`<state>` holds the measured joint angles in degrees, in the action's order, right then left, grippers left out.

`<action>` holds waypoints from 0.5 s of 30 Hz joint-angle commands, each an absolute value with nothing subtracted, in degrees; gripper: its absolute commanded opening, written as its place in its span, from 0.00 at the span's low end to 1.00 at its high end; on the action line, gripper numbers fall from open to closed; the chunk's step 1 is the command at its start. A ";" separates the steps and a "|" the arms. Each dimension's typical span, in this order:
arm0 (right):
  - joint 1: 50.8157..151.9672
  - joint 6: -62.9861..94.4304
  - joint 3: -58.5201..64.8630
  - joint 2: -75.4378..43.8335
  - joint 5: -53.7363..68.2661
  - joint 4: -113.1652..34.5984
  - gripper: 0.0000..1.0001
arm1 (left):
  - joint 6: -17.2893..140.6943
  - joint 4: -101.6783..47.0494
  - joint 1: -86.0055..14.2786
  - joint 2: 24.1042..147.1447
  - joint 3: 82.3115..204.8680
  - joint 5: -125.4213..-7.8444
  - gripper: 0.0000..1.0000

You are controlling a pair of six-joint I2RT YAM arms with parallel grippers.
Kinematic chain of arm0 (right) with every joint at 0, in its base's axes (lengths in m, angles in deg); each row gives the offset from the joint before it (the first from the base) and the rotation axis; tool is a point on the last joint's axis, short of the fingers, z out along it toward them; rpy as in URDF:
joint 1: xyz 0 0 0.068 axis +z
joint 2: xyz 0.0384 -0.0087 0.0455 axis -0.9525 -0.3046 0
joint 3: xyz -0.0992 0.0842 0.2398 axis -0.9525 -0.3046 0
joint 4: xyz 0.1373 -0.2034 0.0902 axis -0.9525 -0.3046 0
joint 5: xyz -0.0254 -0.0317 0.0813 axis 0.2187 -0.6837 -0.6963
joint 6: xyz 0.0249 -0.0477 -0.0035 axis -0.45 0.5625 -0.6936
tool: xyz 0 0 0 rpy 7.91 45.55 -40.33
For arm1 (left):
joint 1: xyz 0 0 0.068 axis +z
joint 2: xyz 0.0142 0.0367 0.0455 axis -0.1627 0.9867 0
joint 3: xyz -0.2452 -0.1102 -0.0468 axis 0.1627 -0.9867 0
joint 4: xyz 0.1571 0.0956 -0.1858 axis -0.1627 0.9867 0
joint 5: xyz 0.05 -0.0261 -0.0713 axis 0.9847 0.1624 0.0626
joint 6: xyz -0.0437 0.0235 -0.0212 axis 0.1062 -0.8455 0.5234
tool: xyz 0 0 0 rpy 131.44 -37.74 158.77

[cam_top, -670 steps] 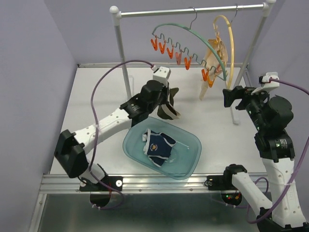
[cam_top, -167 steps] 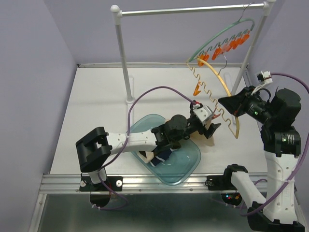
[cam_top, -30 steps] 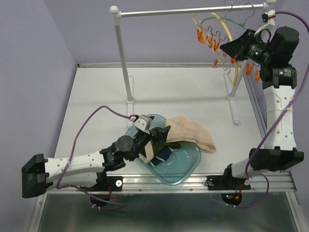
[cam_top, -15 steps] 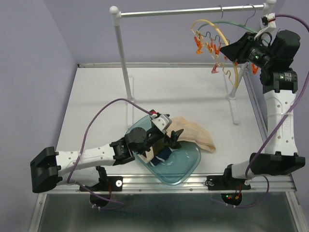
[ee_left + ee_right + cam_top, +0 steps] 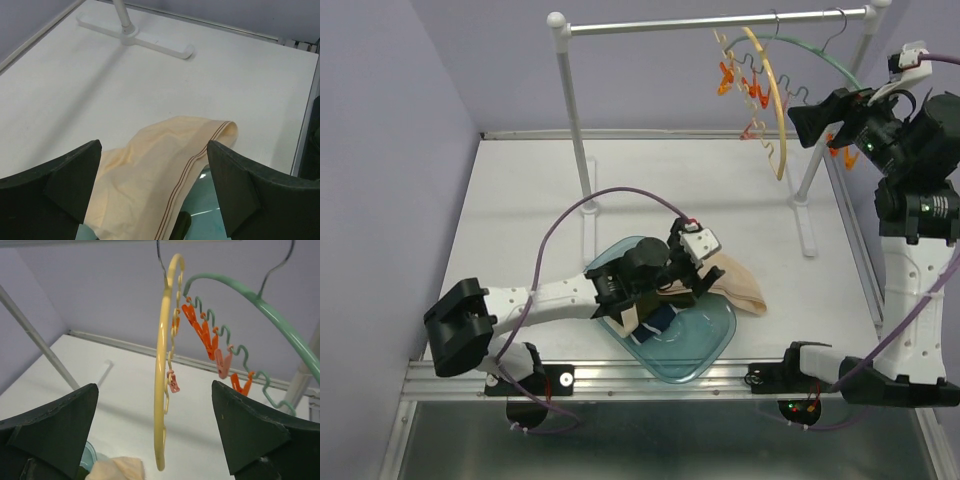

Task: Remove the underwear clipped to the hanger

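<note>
Top external view: left pincer [image 5: 703,268], gaping empty, hovers over beige underwear [image 5: 740,288] overhanging the basin [image 5: 715,350], probably to tuck it in; right pincer [image 5: 798,120] likewise gapes empty.

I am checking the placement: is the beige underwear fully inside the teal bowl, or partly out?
Partly out. The beige underwear drapes over the rim of the teal bowl, its far end lying on the table.

The left arm [image 5: 555,295] and right arm [image 5: 912,275] have white links and black joints, a purple cable [image 5: 610,192] on each, and dark wedge-shaped fingers [image 5: 55,182].
</note>
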<state>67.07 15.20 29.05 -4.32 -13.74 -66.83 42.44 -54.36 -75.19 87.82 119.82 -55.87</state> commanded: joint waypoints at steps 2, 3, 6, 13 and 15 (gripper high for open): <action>67.08 24.01 21.77 3.66 -2.16 -65.40 1.00 | 37.82 -43.51 -74.75 96.68 131.08 -64.25 0.97; 67.08 24.55 20.45 4.62 0.03 -65.84 1.00 | 37.73 -41.40 -74.75 98.62 133.10 -64.96 0.96; 67.08 24.82 14.74 8.75 3.81 -67.42 1.00 | 39.13 -32.70 -74.75 106.35 141.62 -64.97 0.94; 66.99 22.98 5.59 14.91 7.43 -69.62 1.00 | 48.71 -17.67 -74.75 122.35 161.05 -61.63 0.88; 66.99 22.63 4.01 16.05 7.61 -69.98 1.00 | 49.85 -13.27 -74.84 127.54 167.11 -60.05 0.88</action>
<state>67.07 22.90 6.80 14.14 4.47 -69.91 45.43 -22.86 -74.86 124.30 159.10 -62.40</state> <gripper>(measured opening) 0.999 0.886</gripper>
